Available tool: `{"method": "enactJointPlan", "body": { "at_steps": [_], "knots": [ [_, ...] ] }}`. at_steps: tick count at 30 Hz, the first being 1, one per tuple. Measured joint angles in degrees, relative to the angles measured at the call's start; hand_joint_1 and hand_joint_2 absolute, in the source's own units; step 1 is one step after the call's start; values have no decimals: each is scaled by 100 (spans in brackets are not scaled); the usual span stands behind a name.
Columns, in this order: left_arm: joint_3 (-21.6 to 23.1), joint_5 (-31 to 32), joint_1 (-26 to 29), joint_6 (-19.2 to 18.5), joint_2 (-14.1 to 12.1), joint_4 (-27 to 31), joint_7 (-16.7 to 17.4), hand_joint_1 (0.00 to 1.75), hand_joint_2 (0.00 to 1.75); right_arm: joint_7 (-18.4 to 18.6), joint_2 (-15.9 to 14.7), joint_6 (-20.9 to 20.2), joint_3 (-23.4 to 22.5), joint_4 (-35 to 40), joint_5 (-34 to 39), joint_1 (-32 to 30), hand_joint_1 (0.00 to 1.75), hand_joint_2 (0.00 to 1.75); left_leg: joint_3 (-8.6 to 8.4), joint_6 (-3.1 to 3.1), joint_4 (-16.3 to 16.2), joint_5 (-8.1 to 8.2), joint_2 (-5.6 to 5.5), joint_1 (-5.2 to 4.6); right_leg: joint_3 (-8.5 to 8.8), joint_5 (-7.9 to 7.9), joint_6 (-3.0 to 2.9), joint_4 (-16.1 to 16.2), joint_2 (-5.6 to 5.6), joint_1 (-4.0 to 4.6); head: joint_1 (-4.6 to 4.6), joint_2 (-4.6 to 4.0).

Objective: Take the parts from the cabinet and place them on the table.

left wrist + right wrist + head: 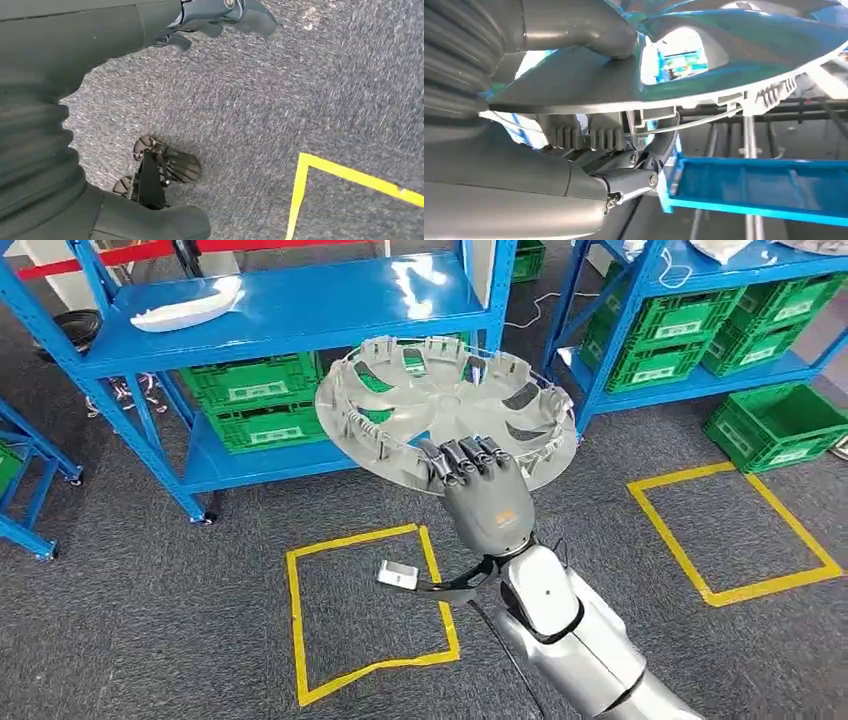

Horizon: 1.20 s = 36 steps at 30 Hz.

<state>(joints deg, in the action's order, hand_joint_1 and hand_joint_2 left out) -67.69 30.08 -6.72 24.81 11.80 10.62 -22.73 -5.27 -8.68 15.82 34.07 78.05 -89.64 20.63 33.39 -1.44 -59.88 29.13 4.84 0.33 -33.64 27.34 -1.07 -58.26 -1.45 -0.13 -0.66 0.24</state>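
The right hand [487, 502] holds a silver wheel cover [446, 412] by its near rim, fingers [462, 455] hooked over the edge and thumb beneath, carrying it inner side up in the air in front of the blue shelving rack [290, 310]. The left hand [220, 17] hangs above the grey carpet [300, 90], and its fingers are apart.
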Motion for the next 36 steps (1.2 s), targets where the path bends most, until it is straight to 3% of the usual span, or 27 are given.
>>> {"method": "enactJointPlan", "body": {
  "at_steps": [1,2,4,5,6,8,9,10,12,14,15,16,17,18,20,21,22,23,24,25,29,30,31,32,33,35,36],
  "knots": [
    [-2,0,4,35,0,0,4,0,175,-7,11,-11,-13,-2,2,6,175,175,83,-25,-224,207,-272,-2,-27,-27,-38,1,52,-19,9,0],
    [-4,0,20,59,2,0,26,0,175,-22,44,-13,-22,-2,0,5,175,175,231,-39,-620,454,-407,3,-56,-48,-61,1,104,-25,9,0],
    [-7,-2,48,96,2,0,48,0,175,-28,94,-31,-22,-7,-4,5,175,175,596,-49,-1513,853,-462,3,-126,-102,-63,-5,254,-19,7,0],
    [-7,-6,57,111,2,0,52,0,175,-28,116,-50,-22,-22,-9,8,175,175,662,-43,-1713,878,-464,4,-159,-130,-56,-9,339,-17,7,0],
    [-9,-9,57,120,0,0,54,0,175,-28,140,-72,-22,-37,-13,9,175,175,574,-30,-1586,754,-469,4,-182,-153,-42,-14,423,-18,7,0],
    [-9,-22,47,127,0,0,52,0,175,-28,166,-90,-22,-55,-15,12,175,175,98,10,-716,302,-544,7,-209,-186,-2,-32,578,-23,7,0],
    [-9,-35,47,124,0,2,37,0,175,-28,186,-92,-22,-55,-13,22,175,175,-213,31,-155,90,-750,19,-223,-198,17,-47,644,-30,7,0],
    [-11,-61,48,122,-2,0,20,0,175,-28,206,-94,-22,-57,-13,43,175,175,-304,53,85,202,-1108,41,-269,-221,57,-70,699,-14,4,0],
    [-17,-77,49,107,2,-2,-13,0,175,-37,249,-98,-22,-66,-18,95,175,175,-266,94,103,160,-991,29,-346,-287,143,-60,840,-41,2,0],
    [-30,-83,47,109,6,-2,-13,0,175,-37,245,-98,-28,-90,-20,121,175,175,-291,179,123,101,-843,14,-378,-378,240,-6,1002,-47,2,0],
    [-39,-76,43,109,22,-9,-11,0,175,-37,240,-103,-39,-105,-17,125,175,175,-286,230,166,47,-714,77,-409,-362,246,-31,960,-65,11,0],
    [-44,-70,33,127,11,7,-18,0,175,-42,240,-105,-44,-112,-18,155,175,175,-268,269,186,20,-668,65,-495,-185,270,-206,624,-3,-77,0],
    [-44,-68,36,162,4,7,-22,0,175,-37,243,-107,-44,-125,-15,180,175,175,-244,284,185,10,-567,57,-671,71,309,-601,382,-6,-112,0],
    [-52,-68,50,258,13,4,-59,0,175,-39,254,-114,-44,-136,-18,176,175,175,-220,288,172,7,-475,43,-878,319,332,-1099,250,-20,-109,0],
    [-68,-77,63,435,13,4,-107,0,175,-39,254,-116,-44,-142,-20,159,175,175,-170,288,141,7,-295,40,-1134,576,357,-1795,180,-37,-114,0],
    [-81,-87,61,503,11,7,-123,0,175,-37,254,-122,-44,-153,-17,158,175,175,-156,287,127,8,-207,40,-1076,524,359,-1765,169,-45,-116,0],
    [-94,-87,56,538,11,4,-129,0,175,-37,254,-131,-44,-157,-18,157,175,175,-152,285,118,10,-125,39,-867,374,350,-1466,154,-48,-114,0],
    [-98,-87,47,562,13,4,-129,0,175,-37,254,-142,-44,-157,-18,156,175,175,-153,278,110,14,-48,38,-539,164,326,-941,101,-43,-114,0],
    [-98,-87,38,570,13,4,-129,0,175,-35,256,-149,-44,-157,-17,158,175,175,-159,262,102,24,18,36,-175,-24,289,-356,-70,-16,-116,0],
    [-101,-87,38,573,15,4,-129,0,175,-35,258,-149,-46,-157,-18,164,175,175,-157,243,100,29,73,21,-10,47,237,6,-368,41,-114,0],
    [-111,-90,27,575,17,2,-118,0,175,-37,269,-146,-61,-157,-20,108,175,175,-196,108,141,12,304,-19,-86,-49,106,12,-70,82,-109,0],
    [-114,-87,24,575,18,2,-118,0,175,-37,269,-146,-66,-157,-17,100,175,175,-175,69,128,54,323,-25,-52,-100,54,83,-1,17,-109,0],
    [-114,-81,18,573,13,2,-120,0,175,-35,267,-144,-72,-157,-15,88,175,175,-148,38,36,151,56,6,-46,-117,30,107,39,5,-98,0],
    [-114,-72,21,573,13,4,-127,0,175,-28,267,-151,-72,-160,-13,87,175,175,-30,27,-261,369,-203,16,-60,-136,-2,106,85,-12,-92,0],
    [-114,-68,34,573,11,2,-131,0,175,-52,269,-149,-70,-160,-15,77,175,175,191,16,-765,631,-384,22,-81,-144,-15,102,159,-14,-77,0],
    [-116,-66,61,573,11,2,-162,0,175,-103,267,-140,-70,-164,-4,42,175,175,557,5,-1573,915,-465,20,-107,-157,-27,89,309,-10,-79,0],
    [-116,-61,72,575,9,4,-188,0,175,-122,264,-135,-70,-173,18,30,175,175,593,3,-1653,855,-469,21,-117,-160,-23,70,405,-11,-79,0]
  ]
}}
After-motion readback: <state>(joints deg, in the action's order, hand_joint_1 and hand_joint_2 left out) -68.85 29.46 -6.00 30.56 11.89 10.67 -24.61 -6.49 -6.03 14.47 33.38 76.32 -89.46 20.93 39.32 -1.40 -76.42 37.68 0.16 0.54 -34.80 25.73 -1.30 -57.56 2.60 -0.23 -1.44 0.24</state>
